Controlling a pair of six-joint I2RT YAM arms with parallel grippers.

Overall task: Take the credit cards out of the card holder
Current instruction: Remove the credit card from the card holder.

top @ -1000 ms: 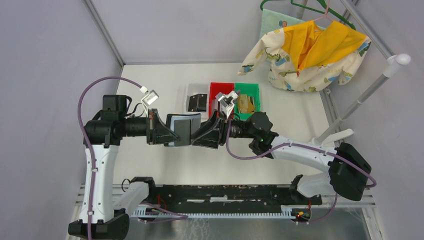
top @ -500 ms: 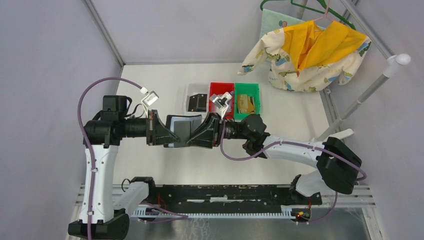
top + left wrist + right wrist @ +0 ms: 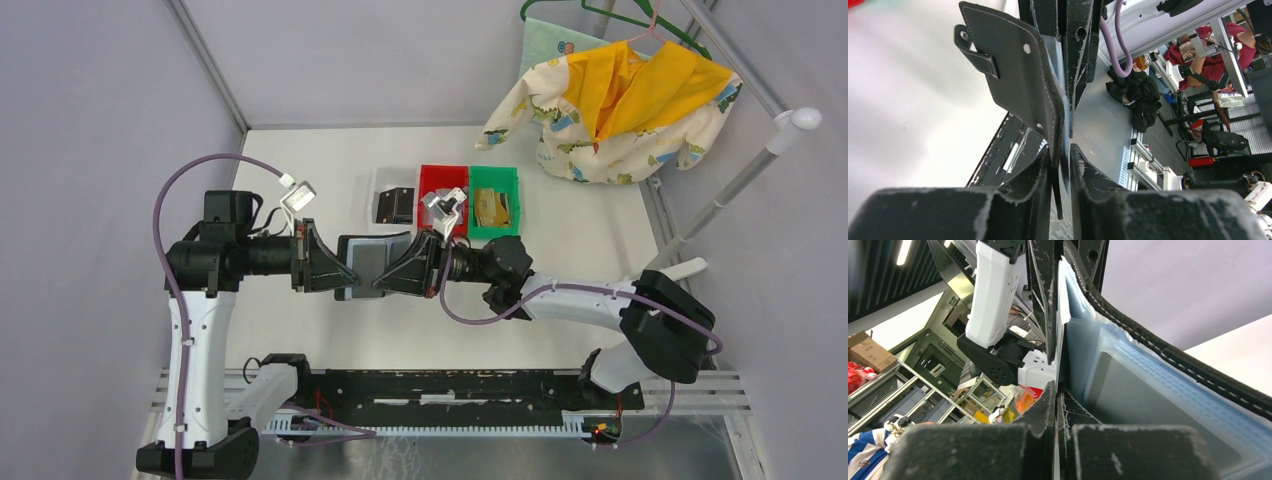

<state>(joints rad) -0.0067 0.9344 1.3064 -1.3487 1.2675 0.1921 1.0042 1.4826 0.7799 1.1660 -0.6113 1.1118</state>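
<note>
Between left gripper's slightly open fingers at 9 o'clock, pinched at 3 o'clock by right gripper (image 3: pixel 1055 390): card holder (image 3: pixel 1013 75), likely light, floppy. Stiff credit cards (image 3: pixel 1148 410): grip exposed edge.

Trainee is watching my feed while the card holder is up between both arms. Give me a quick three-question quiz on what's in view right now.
1. True or false: only the left end effector grips the card holder.
2. Which bin holds the tan-gold card? A white, B red, C the green bin.
3. Fill in: seen from the right wrist, the card holder's inside is light ___.

Key: 1 false, the right end effector is shut on it. 2 C. 3 blue-grey.
</note>
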